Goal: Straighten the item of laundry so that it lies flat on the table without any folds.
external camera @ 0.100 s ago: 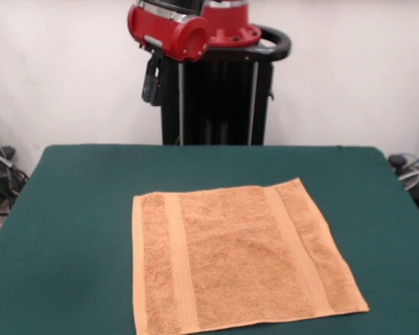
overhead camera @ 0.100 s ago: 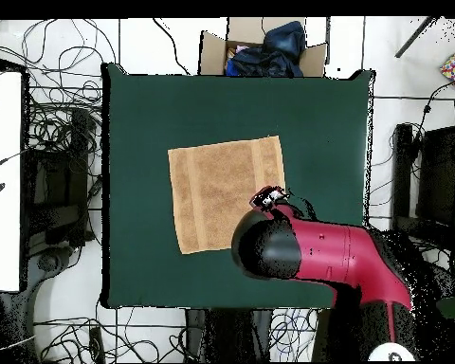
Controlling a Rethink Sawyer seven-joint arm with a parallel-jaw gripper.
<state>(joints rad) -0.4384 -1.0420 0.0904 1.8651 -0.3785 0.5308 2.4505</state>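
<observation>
The item of laundry, an orange-tan towel (external camera @ 0.100 s ago: 237, 262) (overhead camera @ 0.100 s ago: 227, 194), lies spread flat on the green table (external camera @ 0.100 s ago: 77, 209) (overhead camera @ 0.100 s ago: 146, 114), near its middle. Two woven bands run across it close to opposite edges, and no fold shows. The red arm (external camera @ 0.100 s ago: 169, 28) (overhead camera @ 0.100 s ago: 317, 251) is drawn back and held high. In the overhead view it covers the towel's corner nearest the base. My gripper (external camera @ 0.100 s ago: 151, 82) (overhead camera @ 0.100 s ago: 269, 198) hangs as a small dark part at the arm's end, clear of the towel. It holds nothing that I can see.
The black pedestal (external camera @ 0.100 s ago: 216, 105) stands behind the table's far edge. An open cardboard box (overhead camera @ 0.100 s ago: 260, 52) with dark clothes sits beyond the opposite edge. Cables (overhead camera @ 0.100 s ago: 61, 123) lie on the floor around the table, and a white table (overhead camera @ 0.100 s ago: 2, 180) stands to one side.
</observation>
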